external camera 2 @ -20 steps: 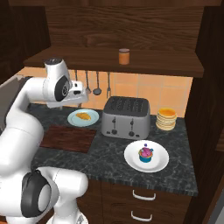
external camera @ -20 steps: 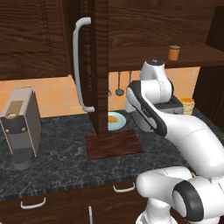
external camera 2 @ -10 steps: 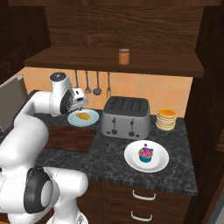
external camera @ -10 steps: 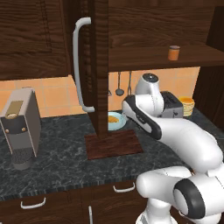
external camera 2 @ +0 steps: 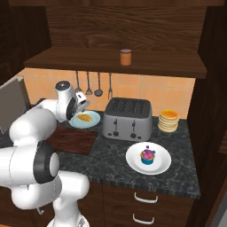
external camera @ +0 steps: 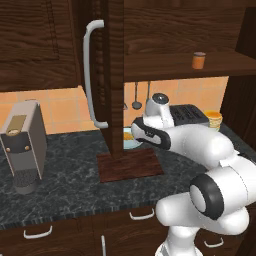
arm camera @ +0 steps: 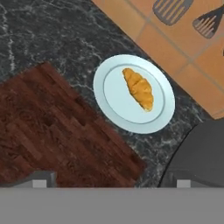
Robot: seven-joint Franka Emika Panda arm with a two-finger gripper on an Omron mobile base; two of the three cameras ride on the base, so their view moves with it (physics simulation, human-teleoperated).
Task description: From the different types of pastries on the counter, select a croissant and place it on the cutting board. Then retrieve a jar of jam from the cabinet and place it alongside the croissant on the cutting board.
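Note:
A golden croissant (arm camera: 138,89) lies on a pale round plate (arm camera: 109,111) at the back of the dark counter. My gripper (arm camera: 111,183) hovers above the plate, open, its two tips far apart with nothing between them. From the right base the gripper (external camera 2: 82,108) hangs just over the croissant (external camera 2: 85,118). The dark wooden cutting board (arm camera: 57,135) lies right beside the plate, also seen from the bases (external camera: 130,165) (external camera 2: 73,139). An orange jam jar (external camera: 199,60) (external camera 2: 126,57) stands on the open cabinet shelf above.
A silver toaster (external camera 2: 127,118) stands right of the plate. A pancake stack (external camera 2: 169,120) and a cupcake on a white plate (external camera 2: 147,156) sit further right. The open cabinet door (external camera: 112,75) hangs over the board. A coffee machine (external camera: 22,145) stands at the left. Utensils (external camera 2: 88,84) hang on the wall.
The arm has folded down and forward, bringing the hand from near shelf height to just above the croissant plate. Nothing on the counter has moved.

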